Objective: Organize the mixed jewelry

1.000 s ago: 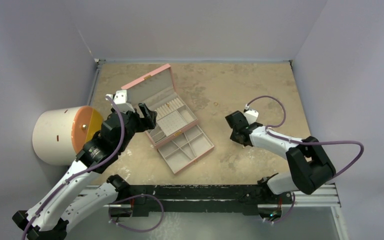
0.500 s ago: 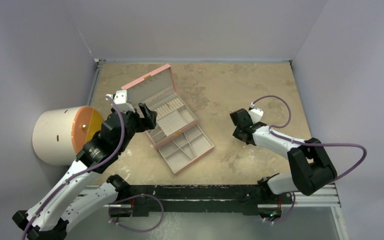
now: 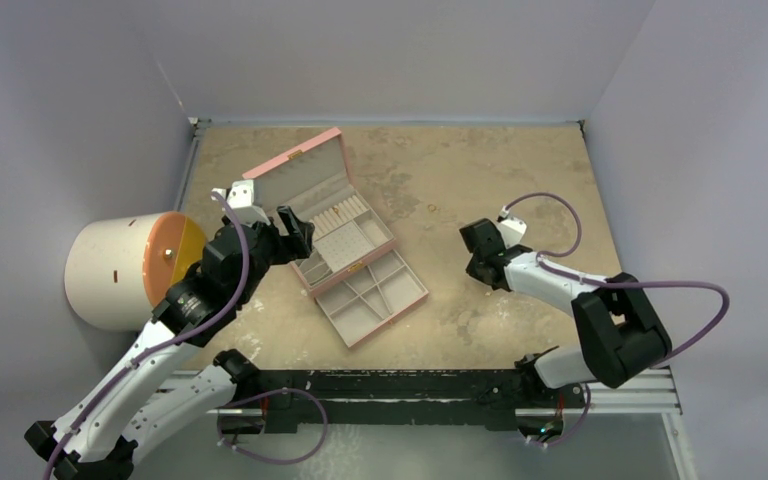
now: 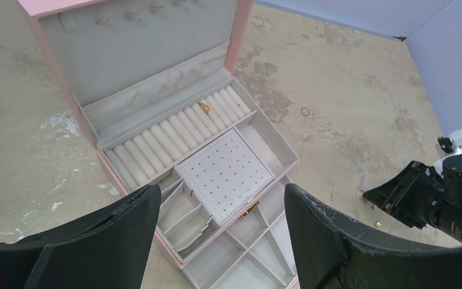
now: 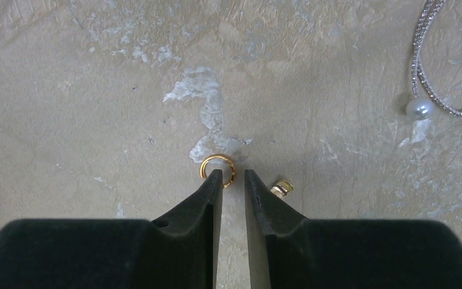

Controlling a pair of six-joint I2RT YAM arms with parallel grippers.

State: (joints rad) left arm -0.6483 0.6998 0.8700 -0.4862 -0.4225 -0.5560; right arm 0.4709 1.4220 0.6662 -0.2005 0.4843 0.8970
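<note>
The pink jewelry box (image 3: 295,165) lies open at centre left, with one gold ring (image 4: 204,108) on its ring rolls. My left gripper (image 4: 219,189) hangs wide open and empty above the box's compartments. My right gripper (image 5: 233,174) is low over the table with only a narrow gap between its jaws. Its left fingertip overlaps a thin gold ring (image 5: 218,156) lying flat. A small gold piece (image 5: 282,188) lies just right of the right fingertip. Another gold ring (image 4: 305,111) lies on the bare table right of the box.
A thin silver chain with a pearl (image 5: 421,109) lies on the table at the upper right of the right wrist view. A white cylinder with an orange face (image 3: 120,270) stands at the left edge. Grey walls enclose the table on three sides.
My right gripper has shifted slightly to the right over the table. The left arm and the box have not moved.
</note>
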